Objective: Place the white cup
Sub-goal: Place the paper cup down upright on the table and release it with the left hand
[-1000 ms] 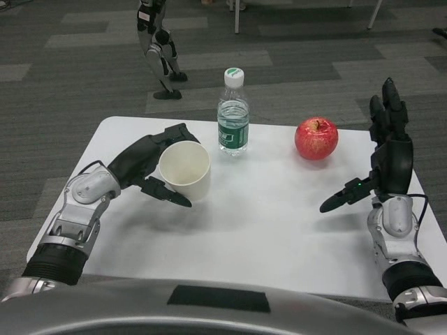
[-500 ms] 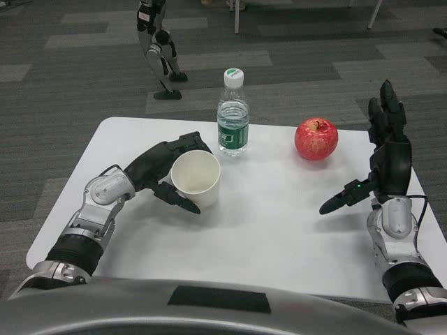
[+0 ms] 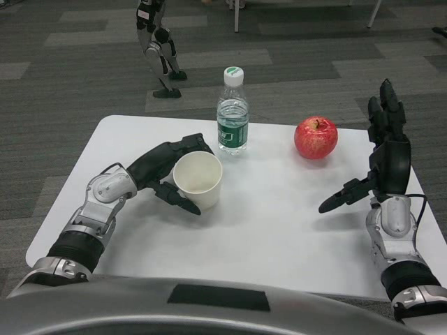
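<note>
White cup (image 3: 198, 180): upright on the white table (image 3: 279, 230), mouth up, left of the table's middle. Clasped by the left hand (image 3: 166, 174), fingers wrapped around its far and left wall at about 10 o'clock, thumb pressed along its near side at about 7 o'clock. Silver left forearm (image 3: 94, 220) reaching back toward 8 o'clock, to the table's near left corner.

At about 1 o'clock from the cup, near it but not touching: a clear water bottle (image 3: 232, 115), upright, white cap on, green label around the middle, close to the far edge of the table. At about 2 o'clock from the cup, well apart: a red apple (image 3: 316, 137), stem up, also near the far edge.

At 3 o'clock from the cup, well apart, along the table's right edge: the right hand (image 3: 380, 164), empty, fingers spread and pointing up, thumb stretched out toward 9 o'clock over the tabletop.

Beyond the table at about 11 o'clock, on grey carpet (image 3: 84, 70): the legs of another robot (image 3: 157, 45). Further back, white furniture legs (image 3: 237, 17).
</note>
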